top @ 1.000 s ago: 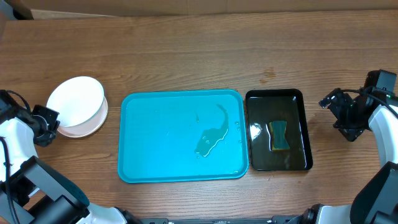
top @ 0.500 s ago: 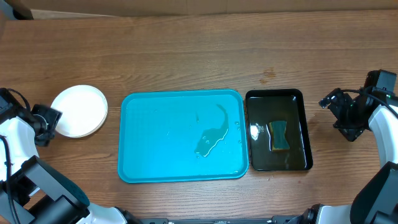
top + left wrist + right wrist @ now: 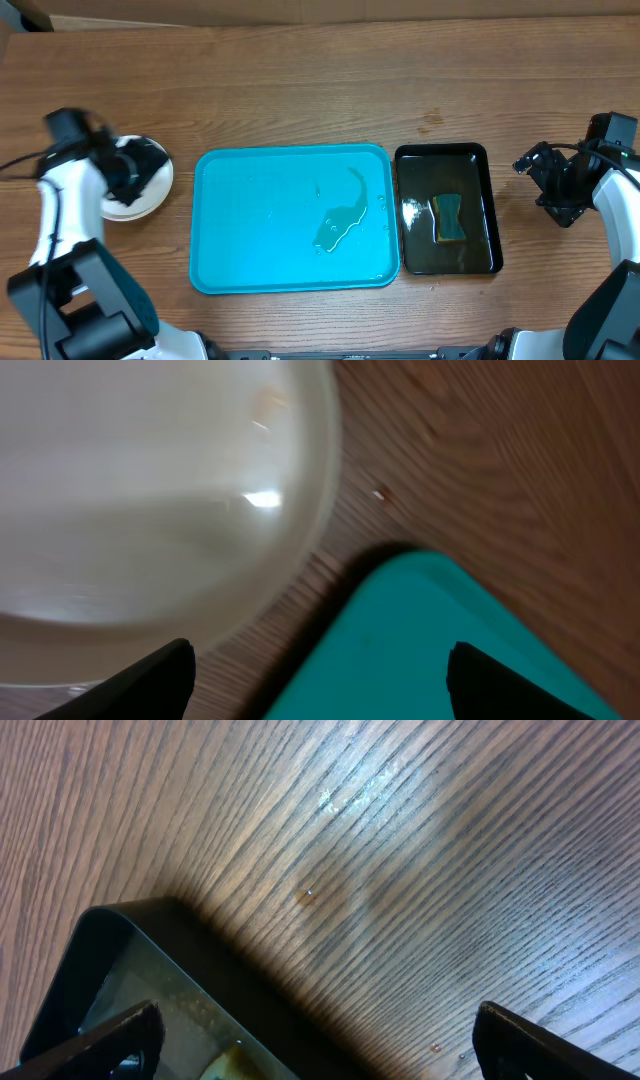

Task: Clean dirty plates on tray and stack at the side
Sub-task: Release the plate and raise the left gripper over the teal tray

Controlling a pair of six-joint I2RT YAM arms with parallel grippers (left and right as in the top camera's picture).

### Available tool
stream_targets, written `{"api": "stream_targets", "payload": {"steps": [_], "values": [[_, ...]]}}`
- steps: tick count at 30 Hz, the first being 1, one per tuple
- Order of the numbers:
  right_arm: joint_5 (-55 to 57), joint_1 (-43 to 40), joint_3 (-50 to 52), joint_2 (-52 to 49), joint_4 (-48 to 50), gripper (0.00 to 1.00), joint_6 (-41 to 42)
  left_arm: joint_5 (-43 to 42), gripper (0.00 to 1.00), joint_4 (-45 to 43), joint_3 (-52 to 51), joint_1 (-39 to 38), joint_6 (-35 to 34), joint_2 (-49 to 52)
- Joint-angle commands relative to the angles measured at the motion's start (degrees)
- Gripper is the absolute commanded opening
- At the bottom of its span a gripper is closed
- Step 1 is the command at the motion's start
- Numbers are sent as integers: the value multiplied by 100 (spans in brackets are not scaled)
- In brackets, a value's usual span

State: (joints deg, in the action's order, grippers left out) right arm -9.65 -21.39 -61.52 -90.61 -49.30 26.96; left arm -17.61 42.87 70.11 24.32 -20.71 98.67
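Note:
The plates (image 3: pixel 152 198) lie on the wood just left of the tray (image 3: pixel 250 180), white and round, partly hidden by my left arm. How many are piled there I cannot tell. My left gripper (image 3: pixel 128 172) hovers over them, open and holding nothing. The left wrist view shows a white plate (image 3: pixel 150 490) and the tray's turquoise corner (image 3: pixel 430 650) beyond my left gripper (image 3: pixel 320 682), nothing between its fingertips (image 3: pixel 165 680). No plates are on the tray, only a puddle of water (image 3: pixel 340 215). My right gripper (image 3: pixel 536 185) stands open right of the black tray.
A glossy black tray (image 3: pixel 415 200) sits against the turquoise tray's right side, with a green-yellow sponge (image 3: pixel 449 218) in it. In the right wrist view its corner (image 3: pixel 150 945) lies below my open right gripper (image 3: pixel 320 1045). A cardboard edge runs along the table's far side.
The left gripper opened and let go of the plate, which dropped flat beside the tray. The left arm then swung in over the plates. The right arm has not moved.

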Motion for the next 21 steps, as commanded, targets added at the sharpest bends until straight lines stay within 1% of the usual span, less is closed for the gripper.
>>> {"api": "stream_targets", "payload": {"steps": [1, 6, 7, 10, 14, 21], "values": [[13, -26, -103, 17, 15, 100, 2, -184, 83, 57, 2, -645, 511, -146], [13, -26, -103, 17, 15, 100, 4, -144, 91, 87, 2, -1585, 577, -146], [13, -26, -103, 17, 15, 100, 2, -144, 100, 90, 2, -1759, 575, -146], [13, -26, -103, 17, 17, 100, 2, -125, 100, 85, 2, -2157, 577, -146], [11, -26, -103, 17, 17, 100, 2, -125, 100, 85, 2, -2498, 575, -146], [13, -26, -103, 17, 15, 100, 2, -129, 100, 81, 2, -2664, 573, -146]]}}
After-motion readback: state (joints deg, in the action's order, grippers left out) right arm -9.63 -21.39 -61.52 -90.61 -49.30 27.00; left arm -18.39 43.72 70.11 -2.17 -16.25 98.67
